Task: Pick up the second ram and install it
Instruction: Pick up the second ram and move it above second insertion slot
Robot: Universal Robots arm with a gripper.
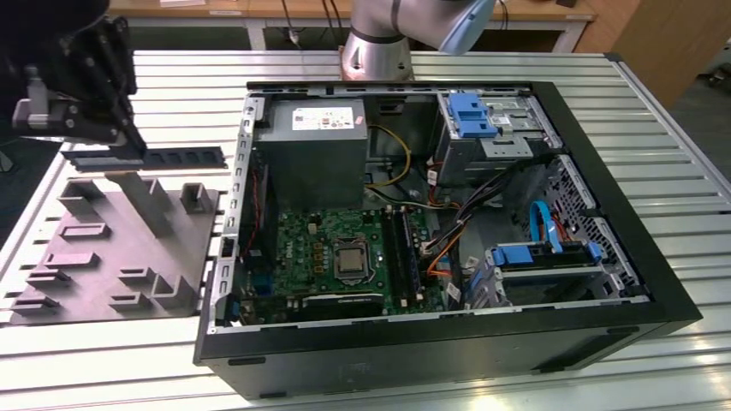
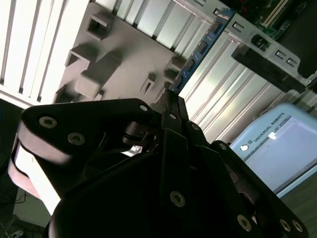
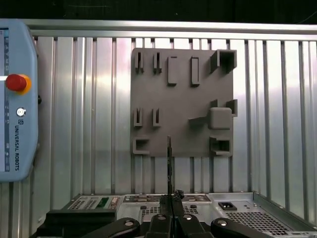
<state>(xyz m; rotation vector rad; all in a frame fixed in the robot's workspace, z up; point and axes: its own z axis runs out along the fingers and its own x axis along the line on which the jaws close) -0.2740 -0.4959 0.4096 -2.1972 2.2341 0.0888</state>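
Observation:
In the exterior view my black gripper (image 1: 118, 147) hangs at the far left, over the back edge of the grey holder plate (image 1: 115, 248). It is shut on the second ram (image 1: 183, 157), a long dark board that sticks out sideways toward the computer case. The first wrist view looks along the ram (image 3: 169, 158), so it appears as a thin edge rising from my closed fingertips (image 3: 171, 201) over the plate (image 3: 183, 99). In the second wrist view the ram (image 2: 200, 47) is a bluish strip with dark chips running out from the gripper (image 2: 171, 99).
The open computer case (image 1: 594, 342) lies to the exterior view's right of the plate, with the green motherboard (image 1: 308, 248) and its long black slots (image 1: 398, 248) inside. A flat blue cable (image 1: 546, 227) lies near the drive bays. A teach pendant (image 3: 15, 99) rests on the slatted table (image 1: 103, 360).

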